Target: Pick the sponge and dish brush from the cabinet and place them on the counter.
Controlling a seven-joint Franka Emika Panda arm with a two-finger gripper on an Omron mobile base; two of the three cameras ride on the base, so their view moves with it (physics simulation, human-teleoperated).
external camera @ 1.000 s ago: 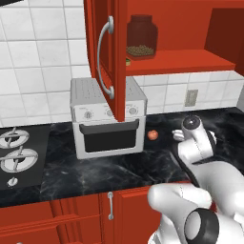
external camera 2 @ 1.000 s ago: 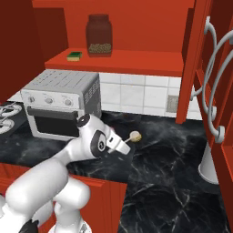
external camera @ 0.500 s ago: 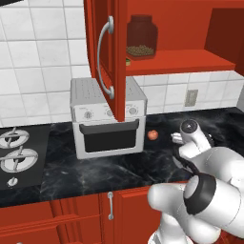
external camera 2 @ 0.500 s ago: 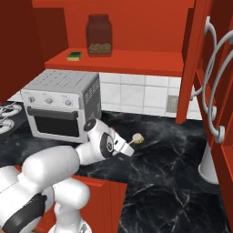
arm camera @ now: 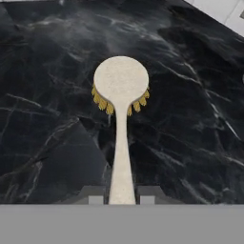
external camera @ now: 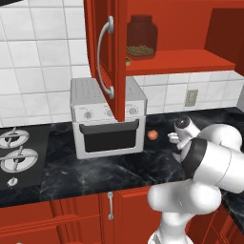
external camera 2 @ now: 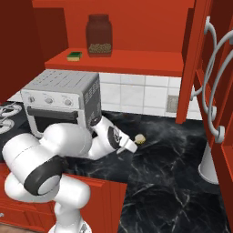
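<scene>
My gripper [arm camera: 121, 195] is shut on the pale handle of the dish brush [arm camera: 120, 86], whose round head with yellow bristles faces down over the black marble counter [arm camera: 47, 71]. From the right base view the brush [external camera 2: 140, 139] hangs low over the counter [external camera 2: 173, 182], just in front of the gripper [external camera 2: 126, 145]; I cannot tell whether it touches. The green and yellow sponge [external camera 2: 74, 56] lies on the red shelf of the open cabinet [external camera 2: 136, 61], left of the jar. In the left base view the sponge [external camera: 127, 61] peeks out behind the cabinet door [external camera: 116, 57].
A silver toaster oven [external camera: 107, 119] stands under the cabinet. A dark jar [external camera 2: 99, 35] sits on the shelf. A small red fruit [external camera: 152, 135] lies on the counter. The stovetop [external camera: 19, 155] is at the left, a white stand [external camera 2: 209, 164] at the right. An open door with curved handles [external camera 2: 214, 91] juts out.
The arm's elbow has swung up and round toward the cameras. The brush head has stayed almost where it was, low over the counter, with the grip unchanged.
</scene>
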